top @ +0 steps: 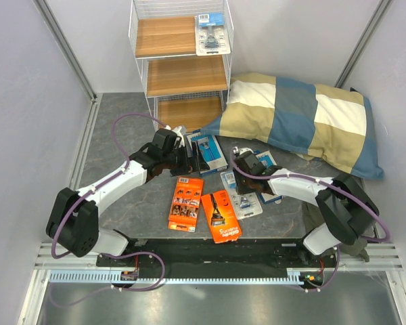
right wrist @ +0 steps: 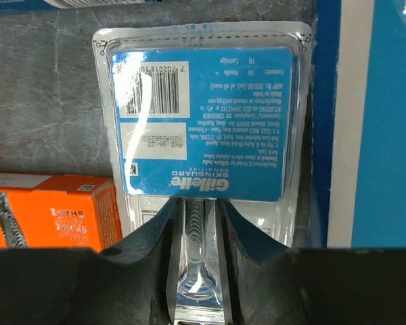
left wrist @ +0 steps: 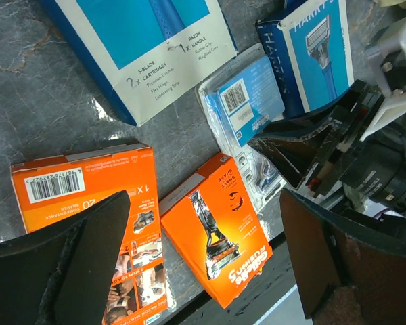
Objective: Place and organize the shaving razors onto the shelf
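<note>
nearest your arm bases, the left orange pack [top: 186, 203] and the right orange pack [top: 220, 217] are lying side by side on the counter [top: 152, 206], with the right one turned at an angle. just past them, your right claw [right wrist: 196, 210] is clenching on the clear blister pack [right wrist: 203, 122]. its fingers are pressing both sides of the raised ridge over the razor handle while the pack is lying flat, back label up. your left claw [left wrist: 203, 203] is hanging released, jaws spread wide, just beyond the left orange pack. one blue box [top: 208, 153] is sitting just right of it, and the other blue box [top: 269, 162] is lying partly under your right arm. farther back, a checked pillow [top: 304, 122] is resting at the right. the shelf [top: 164, 37] is standing against the far wall, carrying a second blister pack [top: 212, 34] on the right end of its top tier.
</note>
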You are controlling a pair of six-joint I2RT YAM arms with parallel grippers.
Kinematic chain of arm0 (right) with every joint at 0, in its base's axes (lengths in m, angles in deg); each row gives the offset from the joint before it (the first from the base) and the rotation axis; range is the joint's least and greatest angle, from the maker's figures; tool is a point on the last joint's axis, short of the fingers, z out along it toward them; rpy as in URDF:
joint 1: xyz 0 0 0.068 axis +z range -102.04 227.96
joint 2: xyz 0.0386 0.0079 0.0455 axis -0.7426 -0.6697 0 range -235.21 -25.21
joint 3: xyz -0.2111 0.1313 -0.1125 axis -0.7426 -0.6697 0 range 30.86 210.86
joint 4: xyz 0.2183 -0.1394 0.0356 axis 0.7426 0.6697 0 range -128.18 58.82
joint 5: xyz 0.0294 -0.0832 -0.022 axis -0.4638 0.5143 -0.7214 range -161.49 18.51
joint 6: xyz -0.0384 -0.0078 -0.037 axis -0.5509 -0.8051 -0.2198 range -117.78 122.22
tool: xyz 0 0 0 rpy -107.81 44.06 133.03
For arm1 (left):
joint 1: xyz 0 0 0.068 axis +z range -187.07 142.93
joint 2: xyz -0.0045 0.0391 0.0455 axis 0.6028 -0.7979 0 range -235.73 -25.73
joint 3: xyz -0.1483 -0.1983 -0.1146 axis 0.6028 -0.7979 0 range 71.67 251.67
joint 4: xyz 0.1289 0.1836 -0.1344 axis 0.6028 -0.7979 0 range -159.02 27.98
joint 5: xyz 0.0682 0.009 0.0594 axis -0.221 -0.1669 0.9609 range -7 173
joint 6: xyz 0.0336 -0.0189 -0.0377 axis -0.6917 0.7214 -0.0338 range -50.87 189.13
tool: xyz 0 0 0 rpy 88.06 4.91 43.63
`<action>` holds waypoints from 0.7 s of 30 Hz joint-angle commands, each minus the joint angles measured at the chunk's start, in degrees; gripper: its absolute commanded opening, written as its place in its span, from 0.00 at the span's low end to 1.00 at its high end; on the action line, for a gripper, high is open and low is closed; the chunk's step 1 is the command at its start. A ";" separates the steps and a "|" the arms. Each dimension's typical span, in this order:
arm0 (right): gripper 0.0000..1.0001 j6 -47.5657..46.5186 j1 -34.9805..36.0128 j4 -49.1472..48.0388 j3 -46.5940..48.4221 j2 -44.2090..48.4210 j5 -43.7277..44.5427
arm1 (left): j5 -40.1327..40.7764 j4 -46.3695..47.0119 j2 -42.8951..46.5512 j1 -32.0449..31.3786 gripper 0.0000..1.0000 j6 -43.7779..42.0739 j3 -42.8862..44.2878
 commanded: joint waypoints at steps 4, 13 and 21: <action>0.28 -0.13 5.35 6.63 4.50 -6.49 11.87 | -0.14 1.82 0.07 -0.17 0.99 1.53 -0.37; 0.09 -0.30 6.41 7.59 5.47 -6.23 12.49 | -0.49 1.55 2.00 -0.17 0.98 1.44 -0.63; 0.00 -1.62 6.50 10.75 7.75 -0.61 11.88 | 0.20 0.59 4.64 -0.17 0.98 1.00 0.60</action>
